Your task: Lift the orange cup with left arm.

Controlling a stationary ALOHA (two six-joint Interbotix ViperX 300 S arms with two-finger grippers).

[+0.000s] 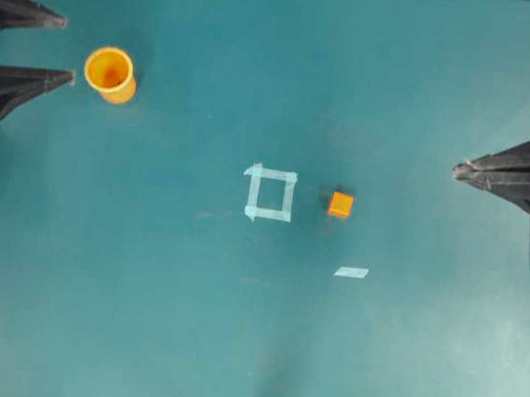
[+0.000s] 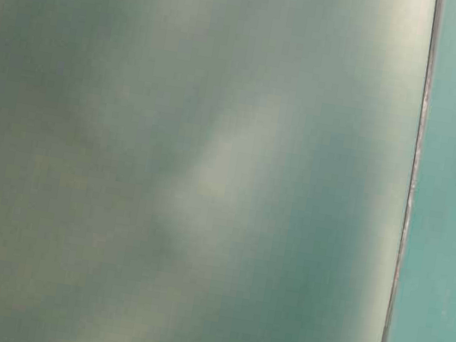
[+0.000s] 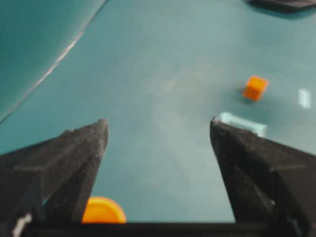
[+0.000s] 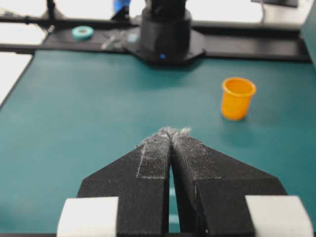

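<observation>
A small orange cube sits just beside a tape square; a tape strip lies nearby.

A teal worktop is filling the overhead view, carrying a taped square outline and a loose tape strip. Beyond its far edge a black frame rail is running across (a teal tape roll resting there), bright light washing out behind.
</observation>
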